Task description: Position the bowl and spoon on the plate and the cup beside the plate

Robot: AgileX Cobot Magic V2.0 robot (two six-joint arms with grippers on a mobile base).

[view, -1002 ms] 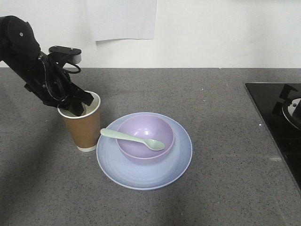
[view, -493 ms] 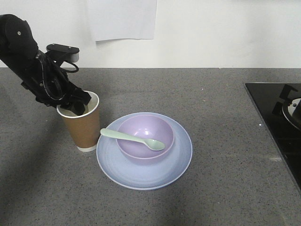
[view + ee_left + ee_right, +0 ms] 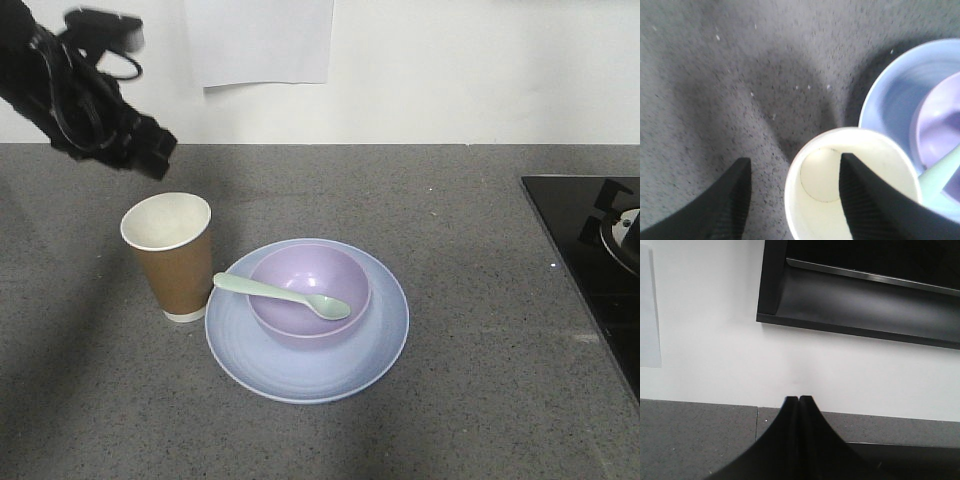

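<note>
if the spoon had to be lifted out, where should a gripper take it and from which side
Probably by the handle, from above. The spoon lies across the bowl, its head down inside and its handle overhanging the bowl's cup-side rim above the plate. That free, flat end leaves room for fingers either side, though the cup stands close.

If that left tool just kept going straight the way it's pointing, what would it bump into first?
Most likely the cup: the left tool is open above it, one finger over the white inside. Depth is hard to judge.

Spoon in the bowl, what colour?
Pale mint green spoon; clearest in the front view.
</note>
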